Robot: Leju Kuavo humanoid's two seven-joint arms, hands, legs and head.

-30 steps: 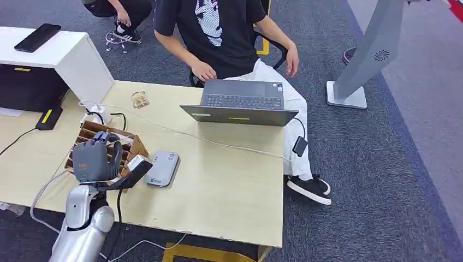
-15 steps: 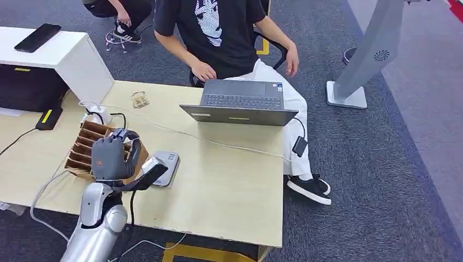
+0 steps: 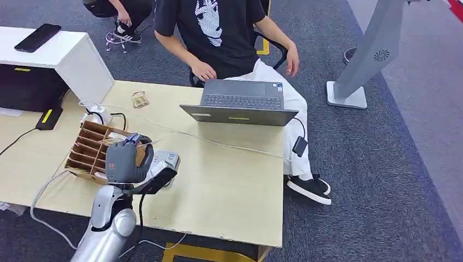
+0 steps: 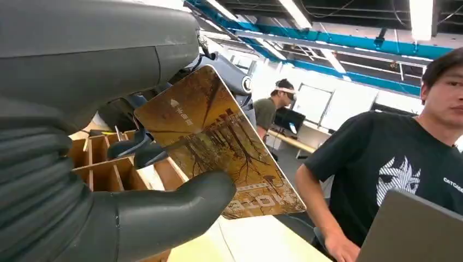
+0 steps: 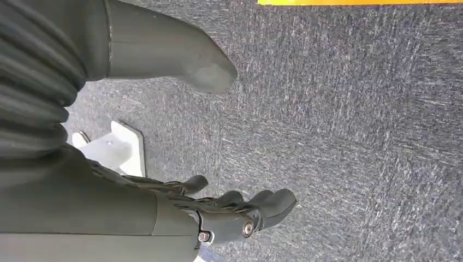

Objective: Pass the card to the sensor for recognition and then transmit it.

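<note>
My left hand (image 3: 125, 161) grips a golden-brown card (image 4: 218, 143) printed with trees and buildings, between the thumb (image 4: 164, 218) and the fingers. The hand hovers at the near left side of the grey card sensor (image 3: 167, 159) on the table, and it hides part of the sensor. A thin edge of the card (image 3: 144, 144) sticks out above the hand. My right hand (image 5: 218, 210) hangs over the dark carpet with its fingers apart and nothing in it.
A wooden slotted card box (image 3: 86, 148) stands just left of the hand. A person (image 3: 218, 33) sits behind an open laptop (image 3: 240, 102) across the table (image 3: 229, 185). A cable (image 3: 218, 143) crosses the tabletop. A white cabinet (image 3: 71, 54) stands at the far left.
My left hand has carried the card to the right, from above the wooden box to the near side of the sensor. The person and the laptop have stayed put.
</note>
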